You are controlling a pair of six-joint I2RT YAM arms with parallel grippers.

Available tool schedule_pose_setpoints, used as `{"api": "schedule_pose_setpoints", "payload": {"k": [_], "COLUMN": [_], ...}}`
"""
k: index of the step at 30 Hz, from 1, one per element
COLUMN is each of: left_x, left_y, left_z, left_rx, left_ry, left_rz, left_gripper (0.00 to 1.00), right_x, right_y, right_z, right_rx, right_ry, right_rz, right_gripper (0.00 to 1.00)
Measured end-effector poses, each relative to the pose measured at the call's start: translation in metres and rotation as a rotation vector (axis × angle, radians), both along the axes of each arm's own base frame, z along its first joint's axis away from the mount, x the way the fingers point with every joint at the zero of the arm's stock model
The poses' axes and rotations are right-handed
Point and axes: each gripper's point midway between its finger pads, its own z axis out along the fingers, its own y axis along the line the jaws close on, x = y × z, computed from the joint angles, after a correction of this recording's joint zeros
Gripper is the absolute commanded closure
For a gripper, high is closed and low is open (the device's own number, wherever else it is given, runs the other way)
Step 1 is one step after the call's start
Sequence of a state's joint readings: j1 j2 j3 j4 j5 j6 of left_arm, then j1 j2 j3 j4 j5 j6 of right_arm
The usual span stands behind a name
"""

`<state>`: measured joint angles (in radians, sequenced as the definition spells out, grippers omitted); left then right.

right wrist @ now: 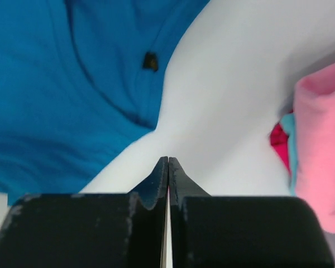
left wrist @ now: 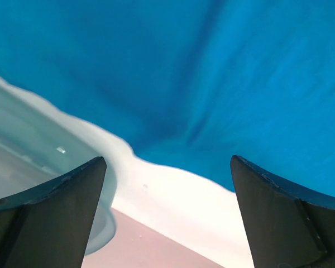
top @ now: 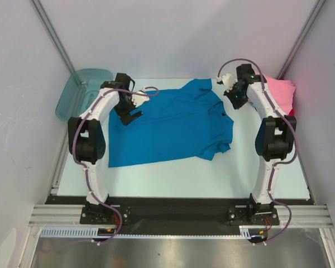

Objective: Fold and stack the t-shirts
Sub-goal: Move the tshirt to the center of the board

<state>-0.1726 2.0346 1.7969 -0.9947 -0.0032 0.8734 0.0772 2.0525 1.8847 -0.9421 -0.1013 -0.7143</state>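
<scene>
blue t-shirt (top: pixel 173 125) spread flat, right gripper (right wrist: pixel 168 162) closed

The left arm (top: pixel 92 120) rises from its base and reaches forward, and the left gripper (left wrist: pixel 167 162) points down with its jaws spread wide. The right arm (top: pixel 271 120) reaches forward likewise. The right gripper (right wrist: pixel 168 160) has its fingers pressed flat together.

Spread t-shirt (top: pixel 173 125) at table (top: pixel 184 178) centre, folded t-shirts (top: pixel 282 92) far right, tub (top: pixel 81 89) far left, perhaps overhanging.

Bright, even light, faint shadows; blue t-shirt (left wrist: pixel 212 72) blurs in wrist views.
</scene>
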Motion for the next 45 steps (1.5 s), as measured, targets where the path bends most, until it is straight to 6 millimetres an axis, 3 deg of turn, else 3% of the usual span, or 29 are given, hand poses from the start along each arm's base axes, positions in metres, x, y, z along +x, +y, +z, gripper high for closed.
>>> {"api": "schedule_pose_setpoints", "payload": {"k": [4, 9, 11, 24, 45], "left_x": [-0.001, 0.006, 0.007, 0.01, 0.012], "left_y": [-0.014, -0.027, -0.03, -0.03, -0.028], "left_z": [-0.006, -0.003, -0.003, -0.001, 0.0], "left_rx": [-0.001, -0.011, -0.013, 0.0, 0.022], "left_ry": [-0.004, -0.037, -0.045, -0.061, -0.075], "left_rz": [-0.028, -0.045, -0.05, -0.033, -0.03], "left_gripper": [0.0, 0.0, 0.0, 0.0, 0.0], "right_x": [0.042, 0.112, 0.125, 0.123, 0.123], "right_y": [0.018, 0.046, 0.056, 0.094, 0.091], "right_z": [-0.003, -0.004, -0.011, -0.066, -0.095], "right_rx": [-0.006, 0.061, 0.079, 0.123, 0.111], "right_ry": [-0.081, -0.213, -0.235, -0.157, -0.128], "right_rz": [-0.022, -0.091, -0.105, -0.111, -0.133], "right_gripper": [1.0, 1.0, 1.0, 1.0, 1.0]}}
